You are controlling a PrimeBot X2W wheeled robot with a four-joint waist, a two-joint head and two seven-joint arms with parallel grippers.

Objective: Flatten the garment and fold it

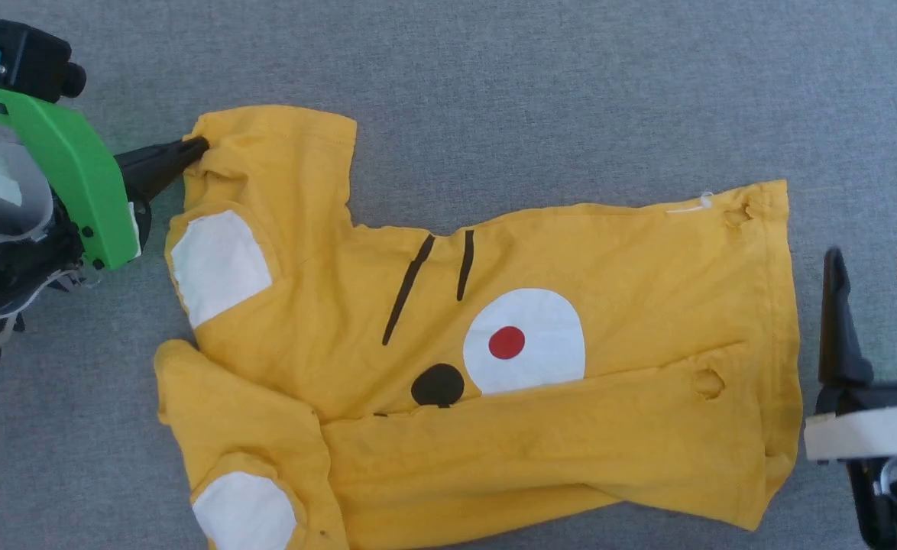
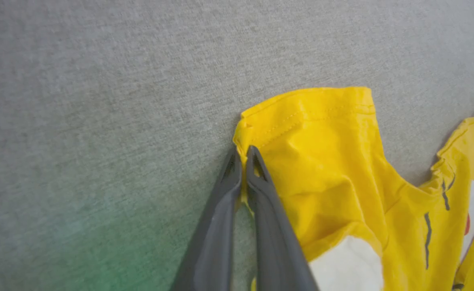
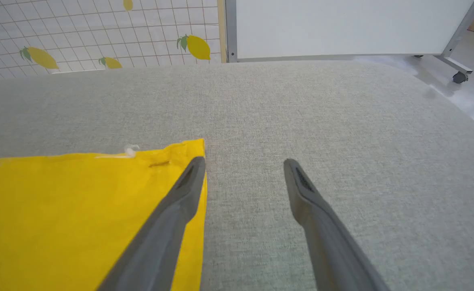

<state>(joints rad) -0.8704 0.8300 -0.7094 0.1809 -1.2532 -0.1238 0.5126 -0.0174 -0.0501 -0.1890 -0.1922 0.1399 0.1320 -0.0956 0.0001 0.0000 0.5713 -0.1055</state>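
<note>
The garment (image 1: 632, 275) lies spread on the grey counter (image 1: 571, 92), with its six o'clock side folded up over the print. The left end effector (image 1: 198, 145) is clenched on the sleeve hem at the garment's ten o'clock corner. The right end effector (image 1: 872, 260) is released, fingers apart, just beside the bottom hem at three o'clock.

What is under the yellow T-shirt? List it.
Grey cloth surface shows all around the T-shirt, so it lies on that. Its near side is folded over, covering the lower edge of the white oval. Anything else beneath is hidden.
</note>
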